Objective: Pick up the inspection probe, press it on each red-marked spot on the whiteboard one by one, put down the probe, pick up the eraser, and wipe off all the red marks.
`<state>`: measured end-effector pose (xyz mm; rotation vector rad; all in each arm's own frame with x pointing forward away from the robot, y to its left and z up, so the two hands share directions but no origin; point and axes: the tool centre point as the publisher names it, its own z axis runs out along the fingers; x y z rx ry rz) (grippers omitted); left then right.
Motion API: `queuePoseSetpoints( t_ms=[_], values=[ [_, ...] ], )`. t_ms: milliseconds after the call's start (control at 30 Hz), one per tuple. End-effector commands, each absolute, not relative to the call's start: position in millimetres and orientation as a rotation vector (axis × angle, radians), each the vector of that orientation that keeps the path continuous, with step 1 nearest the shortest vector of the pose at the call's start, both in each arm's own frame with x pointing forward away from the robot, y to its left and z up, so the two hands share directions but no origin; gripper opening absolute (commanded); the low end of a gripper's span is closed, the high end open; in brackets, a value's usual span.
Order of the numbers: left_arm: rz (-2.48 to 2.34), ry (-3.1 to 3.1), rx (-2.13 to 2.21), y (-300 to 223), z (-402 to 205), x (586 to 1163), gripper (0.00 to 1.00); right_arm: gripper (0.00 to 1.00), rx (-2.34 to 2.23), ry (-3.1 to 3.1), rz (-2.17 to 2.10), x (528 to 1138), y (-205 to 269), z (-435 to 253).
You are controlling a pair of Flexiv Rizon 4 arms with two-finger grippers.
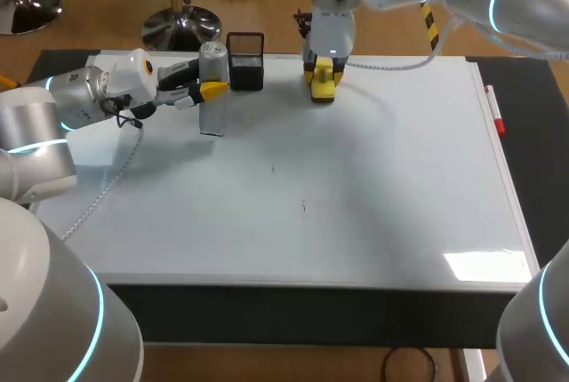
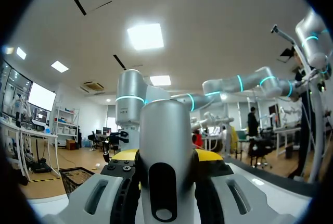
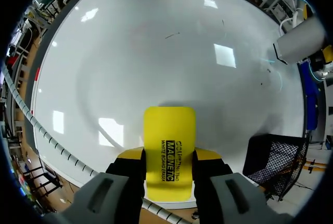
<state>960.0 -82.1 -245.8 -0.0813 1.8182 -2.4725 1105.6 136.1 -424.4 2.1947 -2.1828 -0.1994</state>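
Presently left gripper [image 2: 166,169] clenched on probe [image 2: 164,130], held at 10 o'clock, likely clearing whiteboard [image 1: 373,187]; right gripper [image 3: 169,165] grasps eraser [image 3: 169,130] at 12 for wiping.

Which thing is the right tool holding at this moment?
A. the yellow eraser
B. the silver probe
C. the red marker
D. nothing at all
A: the right wrist view shows the yellow eraser clamped from both sides in the right tool, while the silver probe is in the left tool.
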Motion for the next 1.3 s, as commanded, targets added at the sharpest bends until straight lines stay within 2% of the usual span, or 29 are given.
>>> queuePoseSetpoints(
  t_ms=[33, 333, 367, 433, 467, 1300],
  values=[
    [-2.469, 1.821, -0.083, -82.1, -244.0, 959.5, 0.00, 0.00, 2.195, -2.177, -0.195, 1105.8, 135.7, -424.4],
    [-2.469, 1.821, -0.083, -82.1, -244.0, 959.5, 0.00, 0.00, 2.194, -2.179, -0.203, 1103.5, 136.0, -426.0],
    [-2.469, 1.821, -0.083, -82.1, -244.0, 959.5, 0.00, 0.29, 2.191, -2.184, -0.202, 1103.4, 135.4, -425.4],
    [-2.469, 1.821, -0.083, -82.1, -244.0, 959.5, 0.00, 0.55, 2.187, -2.189, -0.202, 1103.3, 134.6, -424.5],
    [-2.469, 1.821, -0.083, -82.1, -244.0, 959.5, 0.00, 1.00, 2.187, -2.189, -0.202, 1103.1, 134.4, -424.1],
    [-2.469, 1.821, -0.083, -82.1, -244.0, 959.5, 0.00, 1.00, 1.961, -2.657, -0.174, 1101.2, 101.2, -375.1]
  ],
)
